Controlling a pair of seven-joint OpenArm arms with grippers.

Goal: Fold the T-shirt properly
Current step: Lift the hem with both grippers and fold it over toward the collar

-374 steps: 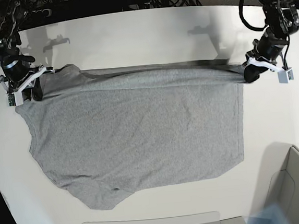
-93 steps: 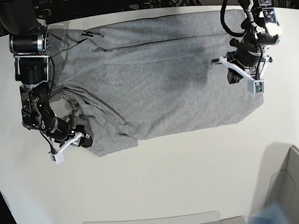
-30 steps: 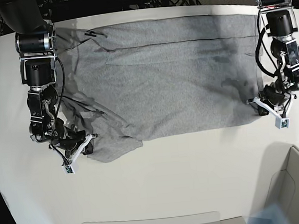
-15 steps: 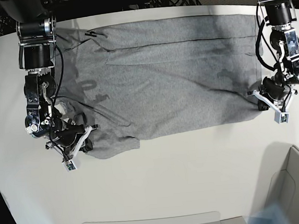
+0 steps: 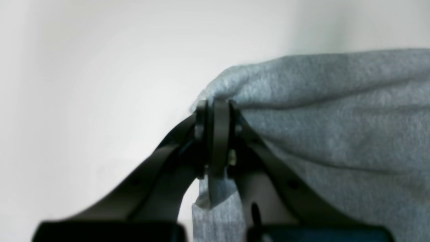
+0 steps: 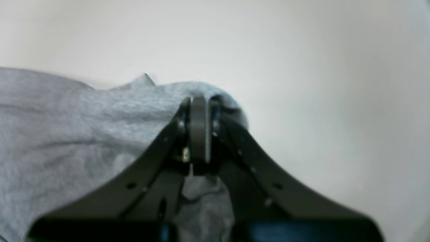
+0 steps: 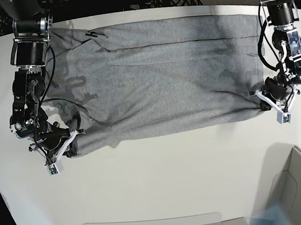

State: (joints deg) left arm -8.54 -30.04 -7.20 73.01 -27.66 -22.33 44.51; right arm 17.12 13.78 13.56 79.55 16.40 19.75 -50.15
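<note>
Grey cotton lies stretched across the far half of the white counter (image 7: 161, 180), and that stretch is where the trouble could start. On the left as I look at it, the right claw (image 7: 64, 145) is pinched tight on a bunched corner of the T-shirt (image 7: 163, 74) — the wrist view shows the jaws closed flat with a nub of cloth squeezed between them. The fabric beside it is rumpled and doubled over; if that corner is pulled on, I reckon the creases get dragged into the fold rather than smoothed out. A thin pinch like that could also slip free mid-pull, and the near edge would sag on one side.

Moving across, the middle of the shirt lies fairly flat, with a seam line running along it near the far edge and faint wrinkles through the body.

On the right, the left claw (image 7: 269, 101) is likewise clamped on the other near corner, cloth draped over its tips. If one arm travels faster than the other, the hem would skew — a crooked fold, in my judgement.

As for the room: the counter is smooth and pale, and bare on the near side. Black cables tangle behind its far edge, and a pale grey bin (image 7: 299, 189) sits at the near right corner.
</note>
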